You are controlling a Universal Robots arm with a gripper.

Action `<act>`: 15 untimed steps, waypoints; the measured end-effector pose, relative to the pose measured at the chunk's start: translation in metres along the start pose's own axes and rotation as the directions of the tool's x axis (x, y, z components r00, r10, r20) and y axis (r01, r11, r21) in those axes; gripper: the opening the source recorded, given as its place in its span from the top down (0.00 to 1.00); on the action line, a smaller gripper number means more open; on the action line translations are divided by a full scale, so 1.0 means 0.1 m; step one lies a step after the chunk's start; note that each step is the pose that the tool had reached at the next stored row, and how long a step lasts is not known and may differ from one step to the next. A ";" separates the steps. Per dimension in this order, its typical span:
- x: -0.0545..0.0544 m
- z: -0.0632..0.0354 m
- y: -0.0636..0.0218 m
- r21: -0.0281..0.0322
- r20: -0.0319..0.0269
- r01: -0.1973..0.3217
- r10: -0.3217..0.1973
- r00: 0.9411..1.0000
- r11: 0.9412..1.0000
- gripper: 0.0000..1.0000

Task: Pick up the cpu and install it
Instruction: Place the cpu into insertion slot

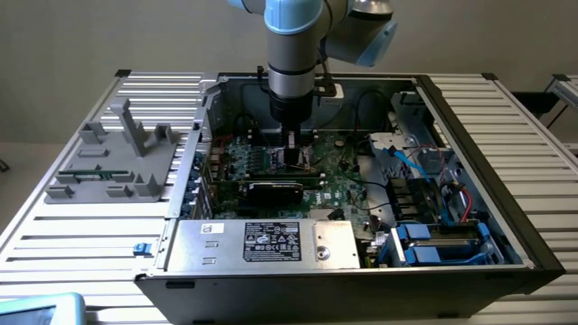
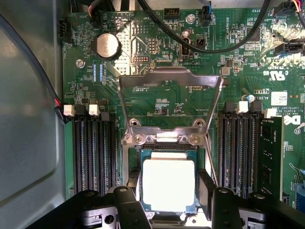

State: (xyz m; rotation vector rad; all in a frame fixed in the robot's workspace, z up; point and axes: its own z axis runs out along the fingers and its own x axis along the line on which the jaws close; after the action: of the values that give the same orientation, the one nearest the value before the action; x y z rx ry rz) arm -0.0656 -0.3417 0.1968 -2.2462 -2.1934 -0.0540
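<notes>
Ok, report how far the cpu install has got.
Done: the cpu is picked up and brought to the socket, whose load plate stands open. In hand: the end effector grips the cpu by two sides; seating unclear. Left: the cpu is not yet released, and the load plate is not closed.

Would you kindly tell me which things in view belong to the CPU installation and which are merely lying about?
Belongs to the job: small flat square silvery-topped cpu; black gripper over it; open silver metal socket frame; green motherboard.
Lying about: large silver labelled power supply box; grey plastic fixture; blue drive caddies; round silver coin battery.
</notes>
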 end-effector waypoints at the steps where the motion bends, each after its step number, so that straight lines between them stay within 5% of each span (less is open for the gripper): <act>1: 0.00 0.000 0.000 0.000 0.000 0.000 0.000 1.000 1.000 0.44; 15: 0.00 -0.001 -0.020 -0.015 -0.001 0.000 0.000 1.000 1.000 0.44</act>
State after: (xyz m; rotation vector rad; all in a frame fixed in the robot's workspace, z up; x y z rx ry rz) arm -0.0676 -0.3416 0.1968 -2.2533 -2.2007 -0.0719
